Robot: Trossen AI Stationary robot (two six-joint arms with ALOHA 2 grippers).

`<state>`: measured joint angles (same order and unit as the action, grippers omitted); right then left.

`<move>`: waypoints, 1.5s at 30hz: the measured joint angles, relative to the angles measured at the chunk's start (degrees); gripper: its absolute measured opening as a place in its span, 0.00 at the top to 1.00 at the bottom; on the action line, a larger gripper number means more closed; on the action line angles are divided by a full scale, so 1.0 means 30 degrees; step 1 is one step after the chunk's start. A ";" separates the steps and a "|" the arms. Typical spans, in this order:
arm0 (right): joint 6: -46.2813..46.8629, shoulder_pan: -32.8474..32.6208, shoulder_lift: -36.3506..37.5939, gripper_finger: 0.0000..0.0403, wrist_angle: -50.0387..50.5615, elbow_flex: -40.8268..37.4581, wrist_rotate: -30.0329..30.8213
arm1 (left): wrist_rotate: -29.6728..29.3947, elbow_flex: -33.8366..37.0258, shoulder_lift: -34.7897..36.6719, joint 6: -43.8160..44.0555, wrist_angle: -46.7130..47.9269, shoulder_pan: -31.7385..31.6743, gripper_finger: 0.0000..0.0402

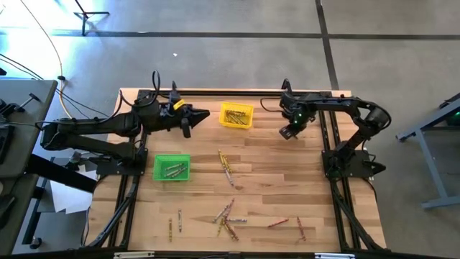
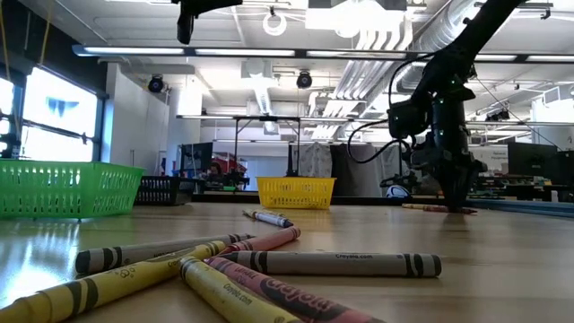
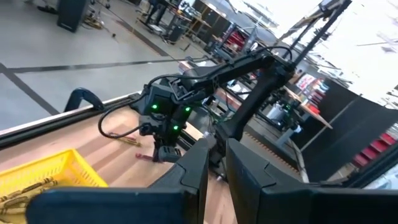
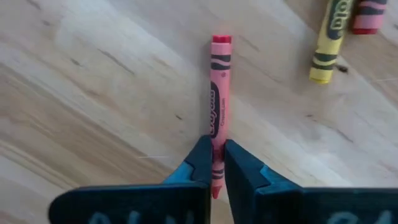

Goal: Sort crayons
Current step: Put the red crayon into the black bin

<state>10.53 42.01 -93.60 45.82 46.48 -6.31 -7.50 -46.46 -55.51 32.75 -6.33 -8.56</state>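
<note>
A red crayon (image 4: 219, 93) lies flat on the wooden table (image 1: 287, 180), and my right gripper (image 4: 216, 146) points down, shut on it, right of the yellow bin (image 1: 236, 115). A yellow crayon (image 4: 326, 53) and another red crayon (image 4: 365, 17) lie close by. More crayons (image 1: 227, 169) are scattered across the table's middle and near part (image 1: 226, 216). The yellow bin and the green bin (image 1: 172, 167) each hold a few crayons. My left gripper (image 1: 192, 116) hangs level above the table, left of the yellow bin, its fingers nearly together with nothing between them. My right gripper pinches the red crayon's two long sides (image 4: 215, 134) between its two fingers, toward one end of the stick. The fingers come from above, pointing down, one on each side of the crayon. The crayon lies flat on the table.
A black bin (image 2: 161, 190) shows behind the green bin in the low view. Loose crayons lie near the front edge (image 1: 277, 223), (image 1: 300, 229) and at the front left (image 1: 171, 229). Dark frame rails (image 1: 327, 144) run along the table's left and right sides.
</note>
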 joint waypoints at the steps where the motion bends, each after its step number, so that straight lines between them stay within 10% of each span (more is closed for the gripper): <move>1: 0.0328 -0.0215 0.0000 0.98 0.0020 0.0013 -0.0007 | 0.0089 0.0000 0.0000 0.0000 0.0000 0.0000 0.88; 19: 0.8322 -0.5646 0.6539 0.98 -0.6793 0.0985 -0.1007 | -0.0396 0.0007 -0.0734 -0.3002 0.4048 0.0714 0.88; 30: 0.9470 -1.1858 0.8338 0.98 -1.6372 0.1005 0.5706 | 0.2301 0.0007 -0.5914 -0.3802 -0.6400 0.0439 0.88; 45: 0.9513 -1.5094 0.8349 0.98 -1.5585 0.1013 0.7788 | 0.5155 0.0000 -0.9136 -0.1875 -1.0486 0.0299 0.87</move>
<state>39.07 -3.27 -68.55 -0.93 49.52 17.06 7.97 -46.46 -82.91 27.13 -37.79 -7.66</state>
